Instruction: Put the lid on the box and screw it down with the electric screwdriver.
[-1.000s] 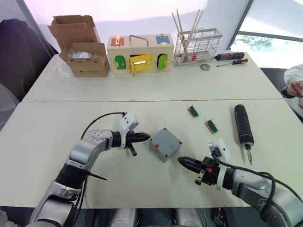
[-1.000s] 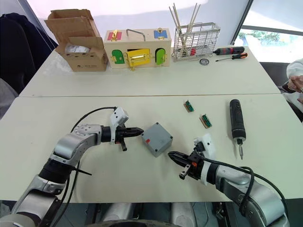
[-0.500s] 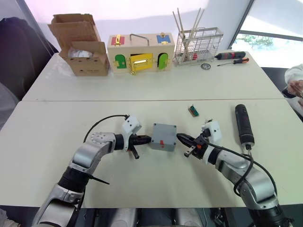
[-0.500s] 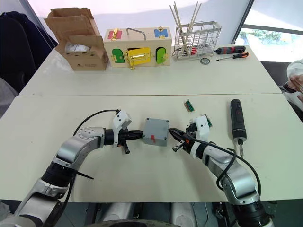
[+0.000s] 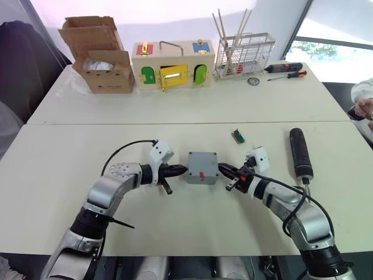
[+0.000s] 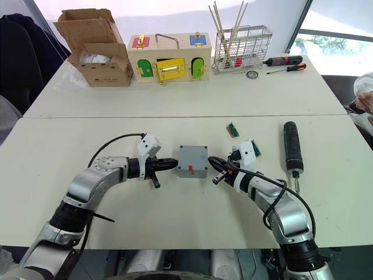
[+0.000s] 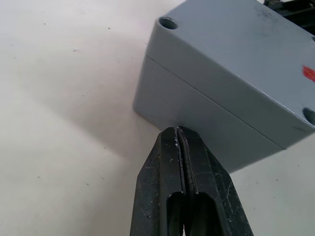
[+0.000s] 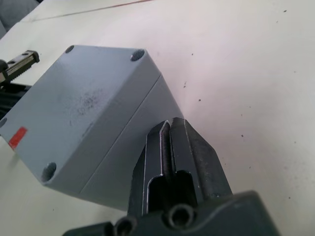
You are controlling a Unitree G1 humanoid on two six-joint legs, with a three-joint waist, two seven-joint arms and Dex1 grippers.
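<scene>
Two pincers meet at the box in the middle of the bench. The left pincer has its two black fingers pressed flat together, with nothing between them. Its tip touches the left wall of the box, low down near the seam. The right pincer is pinched closed too, and its tip rests against the right wall. So the box sits squeezed between the two tips, and neither one is holding it.

The lid looks like it is already on top of the box. You can see a thin line all round where the two parts join, and little round screw holes at the corners. A small red mark faces the robot.

I think this step is nudging the box straight so it sits square and steady. The screwing part is not begun yet.

The electric screwdriver lies flat on the bench, well off to the right of the right pincer, untouched. Next, I think the right pincer must back away from the box, spread its fingers, and go pick up that driver. The left one could stay to keep the box from sliding.
</scene>
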